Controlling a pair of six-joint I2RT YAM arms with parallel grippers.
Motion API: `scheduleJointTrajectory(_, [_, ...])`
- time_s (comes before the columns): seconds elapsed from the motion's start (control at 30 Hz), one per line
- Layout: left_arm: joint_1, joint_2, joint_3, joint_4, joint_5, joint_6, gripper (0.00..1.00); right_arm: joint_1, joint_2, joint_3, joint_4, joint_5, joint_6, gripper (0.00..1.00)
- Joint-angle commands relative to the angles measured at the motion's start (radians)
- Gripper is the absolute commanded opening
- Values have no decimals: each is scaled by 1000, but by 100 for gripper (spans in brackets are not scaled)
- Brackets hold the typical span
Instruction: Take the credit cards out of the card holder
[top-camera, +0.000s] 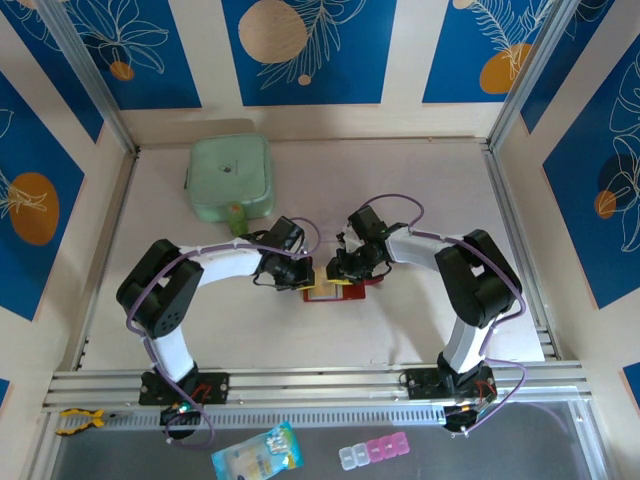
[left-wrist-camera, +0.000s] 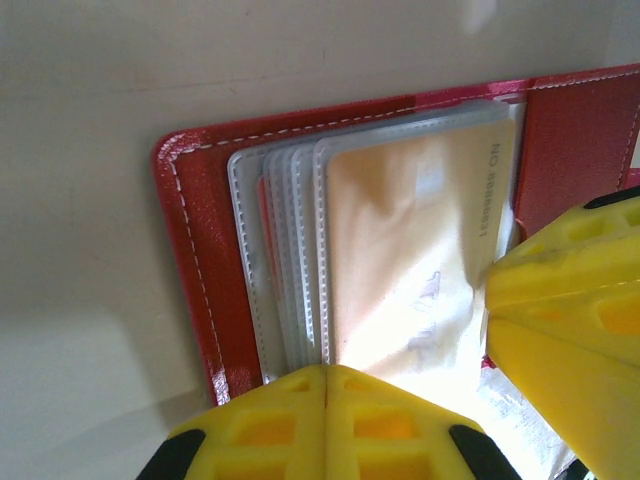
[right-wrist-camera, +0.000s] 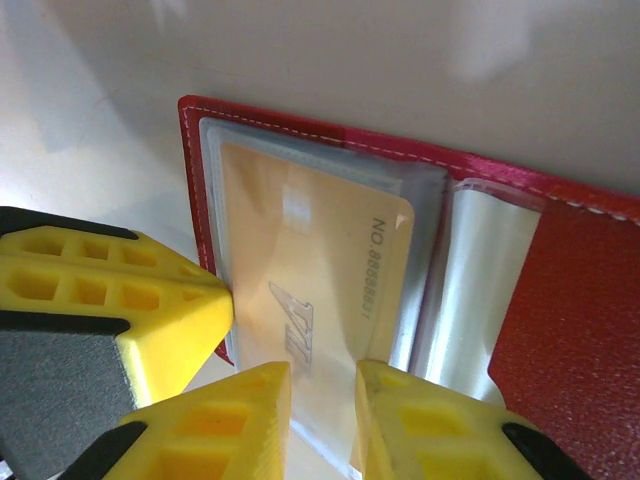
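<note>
One card holder lay open and flat near the middle of the table, red cover down and clear sleeves up. Two grippers met over it, the left gripper from the left and the right gripper from the right.

One gold card sat in the top sleeve, printed side up and inside the plastic. Beneath it, about five sleeve edges fanned out toward the holder's stitched border. What they held could not be told.

The left gripper's fingers were pressed together with no gap, at the holder's edge just below the sleeves. Whether they pinched anything could not be told. In the right wrist view, the right gripper's fingers stood slightly apart, with the card's lower end in the slot between them. Contact could not be judged.

One mint-green pouch lay toward the far left, well apart from the holder. Bare table lay open on the near side between the two arms and across the far right, and the side rails stood well apart from both grippers
</note>
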Motion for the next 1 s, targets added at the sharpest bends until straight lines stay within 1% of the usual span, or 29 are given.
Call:
scheduleJointTrajectory(0.0, [-6,12,2,-30,-18,14,3,-1,24,-3,5,-36,-9,24])
scheduleJointTrajectory(0.2, [-7,11,3,-32,-18,15,3,1,29,5,-34,13,-15,24])
scheduleJointTrajectory(0.47, [-7,9,5,-37,-19,15,3,2,-25,9,-66,79,-25,25])
scheduleJointTrajectory(0.7, [-8,8,6,-39,-19,15,3,1,-48,25,-91,89,-41,25])
scheduleJointTrajectory(0.97, [-7,-24,49,-60,-18,18,3,-4,-107,-3,-56,61,-28,26])
